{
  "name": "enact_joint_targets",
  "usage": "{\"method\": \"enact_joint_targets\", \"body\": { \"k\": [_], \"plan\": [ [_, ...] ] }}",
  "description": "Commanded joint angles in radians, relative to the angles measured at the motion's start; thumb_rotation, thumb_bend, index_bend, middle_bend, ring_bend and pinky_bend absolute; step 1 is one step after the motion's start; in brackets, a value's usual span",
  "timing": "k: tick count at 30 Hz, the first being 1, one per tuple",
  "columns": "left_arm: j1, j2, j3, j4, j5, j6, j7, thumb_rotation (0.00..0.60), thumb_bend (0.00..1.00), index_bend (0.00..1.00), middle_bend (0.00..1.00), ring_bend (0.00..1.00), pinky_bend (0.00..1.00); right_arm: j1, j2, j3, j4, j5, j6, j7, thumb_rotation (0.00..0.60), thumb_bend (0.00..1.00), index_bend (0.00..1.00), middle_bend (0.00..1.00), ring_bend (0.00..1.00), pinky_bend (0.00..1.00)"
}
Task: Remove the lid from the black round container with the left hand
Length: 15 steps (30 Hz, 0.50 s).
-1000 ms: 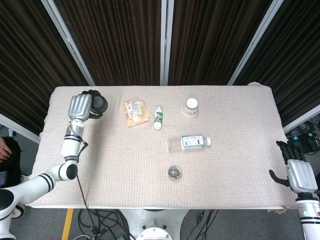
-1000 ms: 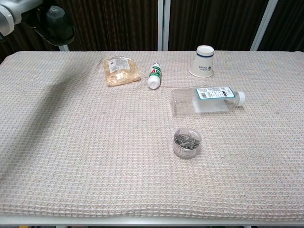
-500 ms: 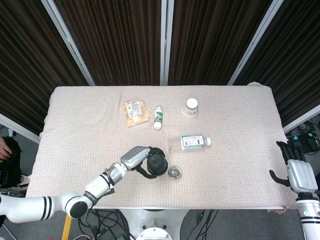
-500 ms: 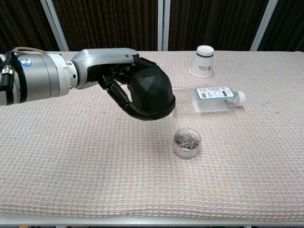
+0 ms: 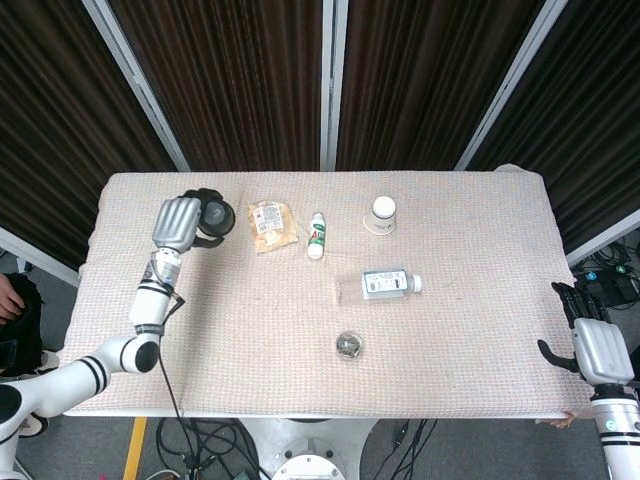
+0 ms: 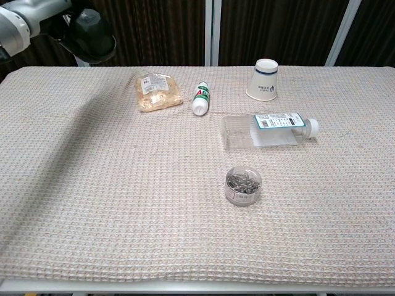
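My left hand (image 5: 178, 222) holds the black lid (image 5: 216, 214) over the far left of the table. In the chest view the left hand (image 6: 28, 15) and the lid (image 6: 94, 38) show raised at the top left, clear of the cloth. The round container (image 5: 348, 346) stands uncovered near the front centre, far from that hand. Its clear wall shows metal clips inside the container (image 6: 242, 185). My right hand (image 5: 598, 345) hangs off the table's right edge with its fingers apart and nothing in it.
A snack packet (image 6: 158, 91), a small white bottle with a green label (image 6: 200, 98) and an upturned paper cup (image 6: 265, 79) stand along the back. A clear plastic bottle (image 6: 268, 130) lies on its side just behind the container.
Half a second ago my left hand held the lid right beside the container at the front centre. It has now swung with the lid to the far left. The right hand has not moved.
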Motion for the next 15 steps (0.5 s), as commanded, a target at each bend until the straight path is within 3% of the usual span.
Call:
{"method": "enact_joint_targets", "body": {
  "k": [1,4,7,10,15],
  "plan": [
    [0.045,0.066,0.047,-0.301,0.015,-0.077,-0.077,0.6,0.24,0.29,0.42,0.3,0.43,0.003,-0.003,-0.002,-0.001,-0.002,-0.005,-0.005,0.6,0.21,0.05,0.06,0.0,0.01],
    [0.07,0.146,0.146,-0.533,0.158,-0.165,-0.158,0.6,0.24,0.29,0.42,0.3,0.43,0.004,-0.003,-0.003,-0.007,-0.007,-0.001,-0.012,0.6,0.21,0.05,0.06,0.0,0.01],
    [0.077,0.179,0.215,-0.654,0.295,-0.2,-0.22,0.6,0.24,0.29,0.42,0.3,0.43,0.002,0.001,-0.002,-0.015,-0.009,0.006,-0.018,0.6,0.21,0.05,0.06,0.0,0.01],
    [0.076,0.176,0.213,-0.624,0.315,-0.176,-0.231,0.6,0.24,0.29,0.42,0.3,0.43,0.0,0.006,-0.003,-0.019,-0.011,0.01,-0.019,0.6,0.21,0.05,0.06,0.0,0.01],
    [0.061,0.142,0.142,-0.424,0.128,-0.161,-0.21,0.6,0.24,0.29,0.42,0.3,0.43,0.0,0.004,0.0,-0.009,-0.001,0.003,-0.006,0.6,0.21,0.05,0.06,0.0,0.01]
  ]
}}
